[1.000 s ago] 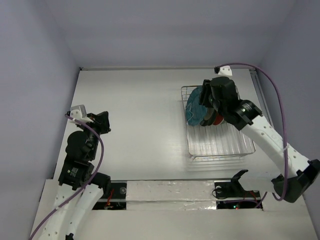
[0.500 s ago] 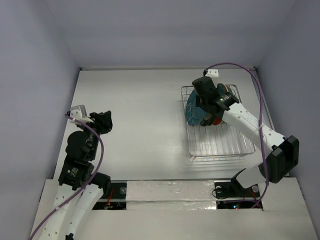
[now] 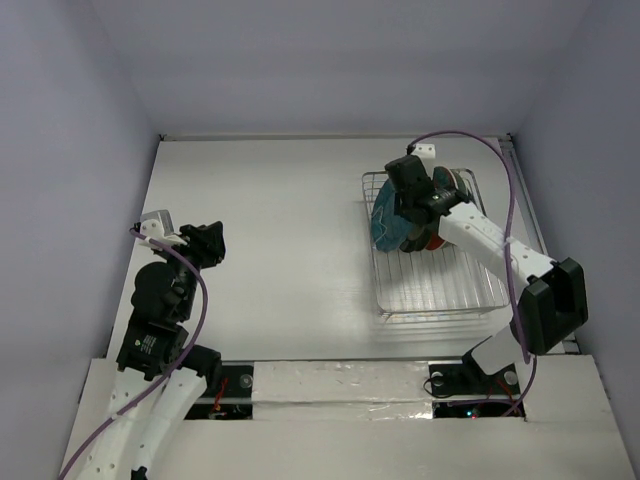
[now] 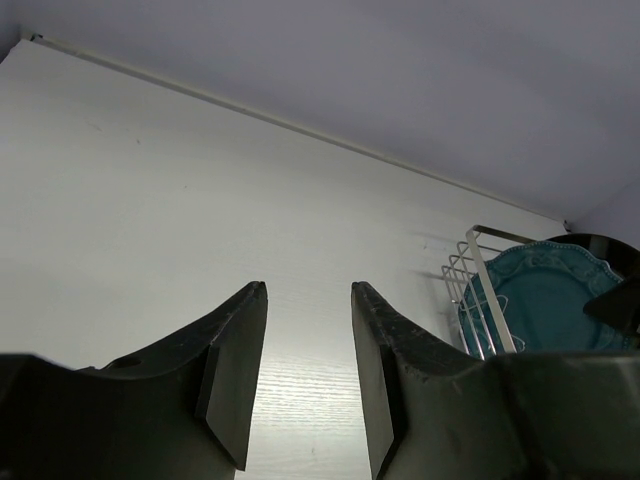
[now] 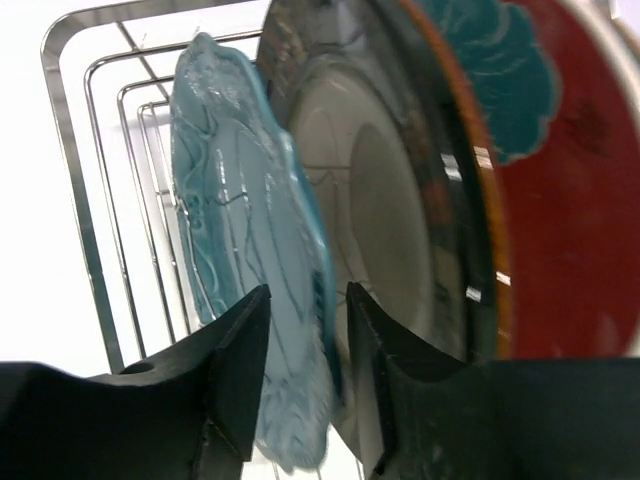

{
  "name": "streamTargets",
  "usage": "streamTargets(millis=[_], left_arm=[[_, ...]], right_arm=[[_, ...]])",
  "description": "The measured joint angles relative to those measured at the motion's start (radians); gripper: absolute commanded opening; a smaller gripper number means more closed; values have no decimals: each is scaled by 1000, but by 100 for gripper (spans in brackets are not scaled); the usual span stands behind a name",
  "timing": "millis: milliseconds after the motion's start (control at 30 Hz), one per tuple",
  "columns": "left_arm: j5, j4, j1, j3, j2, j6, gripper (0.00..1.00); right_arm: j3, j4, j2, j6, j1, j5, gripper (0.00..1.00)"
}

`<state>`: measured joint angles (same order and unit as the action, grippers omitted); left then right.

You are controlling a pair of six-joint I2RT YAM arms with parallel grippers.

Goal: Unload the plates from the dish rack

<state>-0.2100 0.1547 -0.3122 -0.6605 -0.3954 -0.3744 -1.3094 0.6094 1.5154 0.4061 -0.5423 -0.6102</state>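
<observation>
The chrome wire dish rack stands at the right of the table, with several plates on edge at its far end. The scalloped teal plate is the leftmost. In the right wrist view it stands before the dark-rimmed plate and the red plate with a teal flower. My right gripper is open, and its jaws straddle the scalloped teal plate's rim. My left gripper is open and empty above the table at the left.
The rack's near half is bare wire grid. The rack's wire corner is just left of the teal plate. The left wrist view shows the rack and the teal plate far to the right. White walls enclose the table.
My right arm has folded up and its gripper has shifted a little left and toward the front onto the scalloped teal plate's rim. The left arm has not moved.
</observation>
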Motion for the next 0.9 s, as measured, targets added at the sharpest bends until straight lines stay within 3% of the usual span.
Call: streamTargets(millis=[200,233,333,667,900], left_arm=[[0,0,0,0,0,0,37],[0,0,0,0,0,0,37],[0,0,0,0,0,0,37],[0,0,0,0,6,-1,38],[0,0,0,0,8,-1,40]], right_arm=[[3,-36,31,-23,8,-4,20],[3,-42,31,-25,13,-2,10],[2,-46,24,-44,15,8,0],[-5,-32,-1,-101,13,16,0],[-97,39,-90,-171,13,-5,0]])
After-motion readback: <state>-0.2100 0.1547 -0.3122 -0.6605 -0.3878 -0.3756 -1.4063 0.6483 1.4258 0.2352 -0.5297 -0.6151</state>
